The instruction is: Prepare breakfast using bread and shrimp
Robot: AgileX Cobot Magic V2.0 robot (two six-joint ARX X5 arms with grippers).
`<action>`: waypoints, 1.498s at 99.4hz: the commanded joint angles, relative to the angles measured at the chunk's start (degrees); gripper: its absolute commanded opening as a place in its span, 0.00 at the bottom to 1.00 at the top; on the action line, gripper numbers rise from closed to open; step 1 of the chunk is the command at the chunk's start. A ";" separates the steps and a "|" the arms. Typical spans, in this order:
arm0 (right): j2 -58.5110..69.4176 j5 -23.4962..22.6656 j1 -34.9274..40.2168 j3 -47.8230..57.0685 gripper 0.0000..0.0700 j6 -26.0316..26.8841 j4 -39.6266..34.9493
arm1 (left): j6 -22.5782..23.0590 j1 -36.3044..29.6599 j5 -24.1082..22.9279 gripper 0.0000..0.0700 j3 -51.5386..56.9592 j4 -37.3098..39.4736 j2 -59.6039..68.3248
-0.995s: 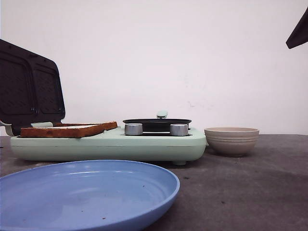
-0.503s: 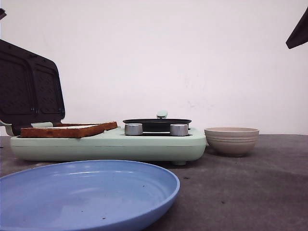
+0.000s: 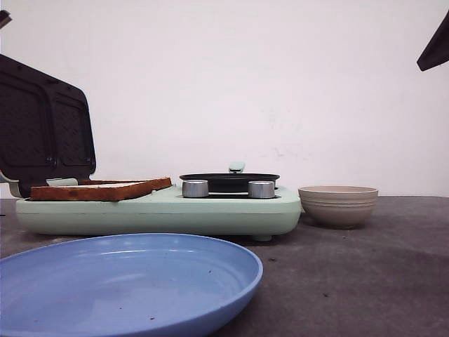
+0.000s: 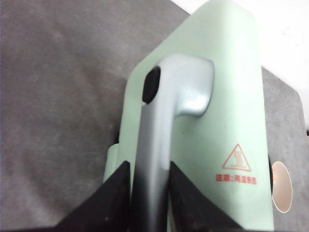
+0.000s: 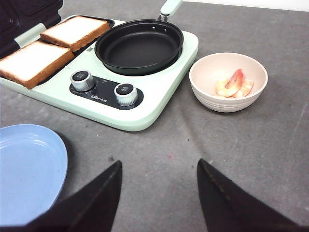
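Two slices of bread [image 5: 34, 62] lie side by side on the open grill plate of the mint-green breakfast maker [image 5: 159, 104]; in the front view they show edge-on as one brown-crusted bread [image 3: 98, 188]. The shrimp [image 5: 234, 86] rest in a beige bowl [image 5: 203, 84], right of the maker. My left gripper [image 4: 149, 166] is shut on the silver handle [image 4: 164, 121] of the raised lid [image 3: 42, 126]. My right gripper [image 5: 159, 164] hangs open over bare table in front of the maker, holding nothing.
A black frying pan [image 5: 139, 46] sits on the maker's right half, behind two silver knobs [image 5: 126, 92]. A blue plate [image 3: 126, 281] lies at the front left. The beige bowl [image 3: 338, 205] stands close to the maker's right end.
The raised lid has shifted very slightly, and a dark tip now shows at the front view's top left corner. Nothing else has moved.
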 commanded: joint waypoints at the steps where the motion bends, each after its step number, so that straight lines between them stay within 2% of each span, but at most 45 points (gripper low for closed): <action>1: 0.22 0.13 0.50 0.22 0.42 0.66 0.50 | -0.39 -2.25 0.63 0.01 1.05 -0.35 1.22; 34: 0.22 0.13 0.50 0.22 0.42 0.66 0.48 | 0.98 -9.31 -3.50 0.01 1.05 -0.52 1.22; 76: 0.22 0.13 0.50 0.22 0.42 0.68 0.48 | 1.86 -15.61 -11.67 0.01 1.05 -0.83 1.22; 98: 0.22 0.13 0.50 0.22 0.42 0.68 0.48 | 1.79 -15.65 -11.67 0.01 1.05 -0.68 1.22; 120: 0.22 0.13 0.50 0.22 0.42 0.68 0.48 | 0.63 -12.63 -8.04 0.01 1.14 -0.28 1.22; 149: 0.22 0.13 0.50 0.22 0.42 0.66 0.48 | 0.52 -9.68 -8.04 0.01 4.37 -2.21 1.20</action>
